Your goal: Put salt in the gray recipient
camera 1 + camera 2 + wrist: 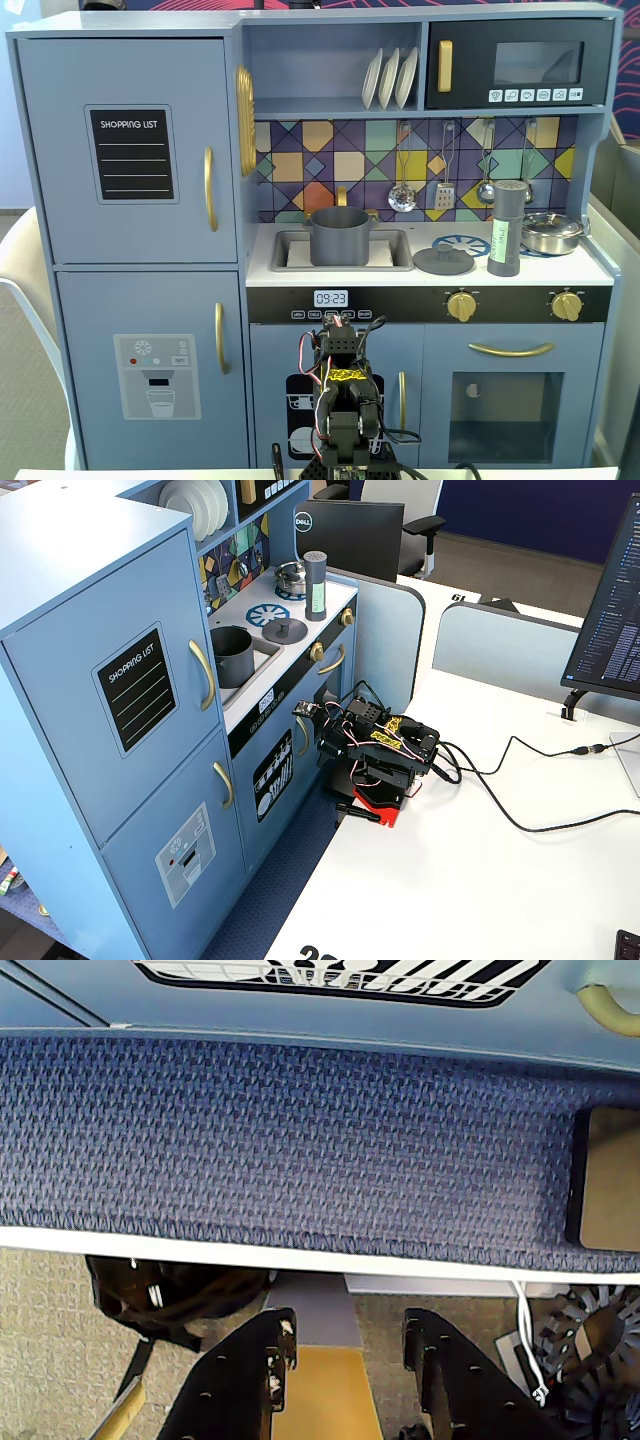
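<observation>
Up on the toy kitchen counter, the salt shaker (507, 229) stands upright between the flat lid (444, 261) and the steel pot (552, 232). The gray pot (340, 236) sits in the sink. The gripper (345, 1345), folded low at the table edge, hangs spread and empty.

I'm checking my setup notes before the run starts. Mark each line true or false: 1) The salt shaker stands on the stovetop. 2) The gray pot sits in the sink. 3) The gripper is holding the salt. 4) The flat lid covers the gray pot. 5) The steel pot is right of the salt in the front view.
1) True: the salt stands upright on the stovetop.
2) True: the gray pot is in the sink.
3) False: the gripper is open and empty, folded low.
4) False: the flat lid lies on the counter beside the sink.
5) True: the steel pot is to its right.
</observation>
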